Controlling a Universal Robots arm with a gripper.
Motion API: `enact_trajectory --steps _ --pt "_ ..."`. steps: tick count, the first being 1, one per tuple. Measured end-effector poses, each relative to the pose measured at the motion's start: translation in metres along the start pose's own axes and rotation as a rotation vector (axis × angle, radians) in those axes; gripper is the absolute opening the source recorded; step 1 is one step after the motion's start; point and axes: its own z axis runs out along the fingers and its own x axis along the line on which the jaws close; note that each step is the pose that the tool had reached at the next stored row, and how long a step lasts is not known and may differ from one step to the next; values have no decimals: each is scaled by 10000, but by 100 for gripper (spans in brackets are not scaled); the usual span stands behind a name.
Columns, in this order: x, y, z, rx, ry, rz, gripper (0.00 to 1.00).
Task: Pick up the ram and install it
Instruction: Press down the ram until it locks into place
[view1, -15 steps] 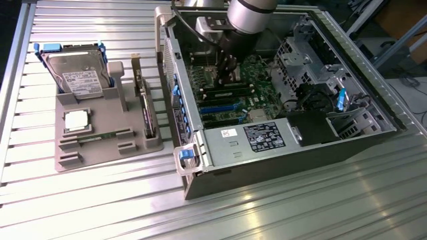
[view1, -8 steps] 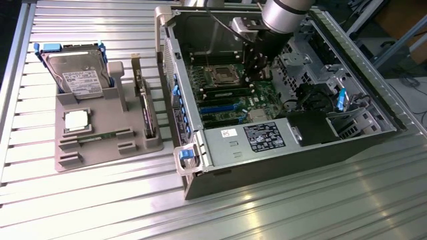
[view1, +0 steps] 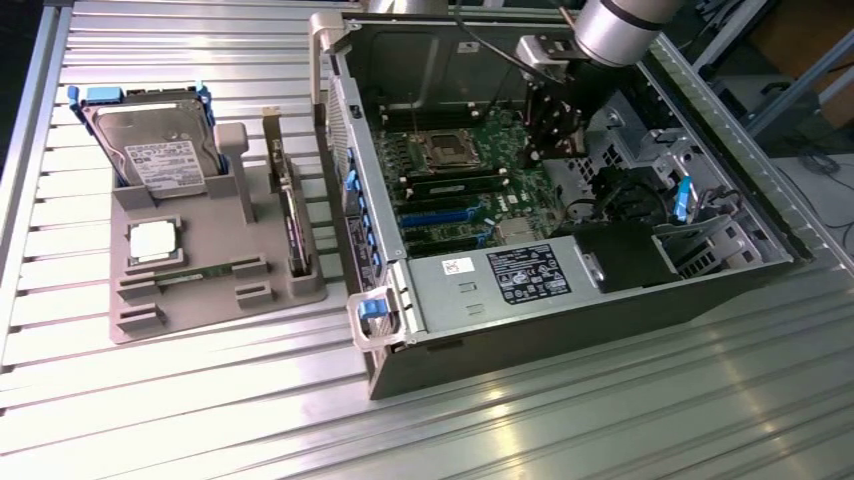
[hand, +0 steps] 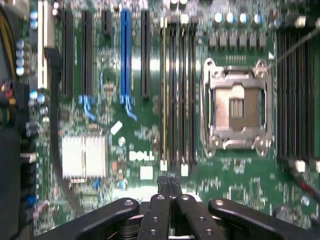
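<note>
The ram looks like a thin green strip lying in a groove of the grey holder block at the exterior view's left. My gripper hangs inside the open computer case, over the green motherboard, far from that strip. In the wrist view the gripper has its two fingers pressed together with nothing between them. It hovers just off the end of the long black memory slots, beside the empty silver processor socket. One slot shows a thin yellowish line along it.
The holder block also carries a hard drive in a blue frame, a square silver processor chip and an upright dark card. A grey power supply and cables crowd the case. Everything rests on a ribbed metal table.
</note>
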Motion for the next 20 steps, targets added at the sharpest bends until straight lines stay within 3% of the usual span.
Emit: enact_trajectory --steps 2,7,14,15,20 --pt "0 -89 -11 0 0 0 10" --pt "-1 -154 -146 -1 1 2 10" --pt "-2 -127 -789 0 -13 1 10" --pt "-2 -125 -818 0 -36 0 10" --pt "-2 -124 -820 0 -34 0 10"
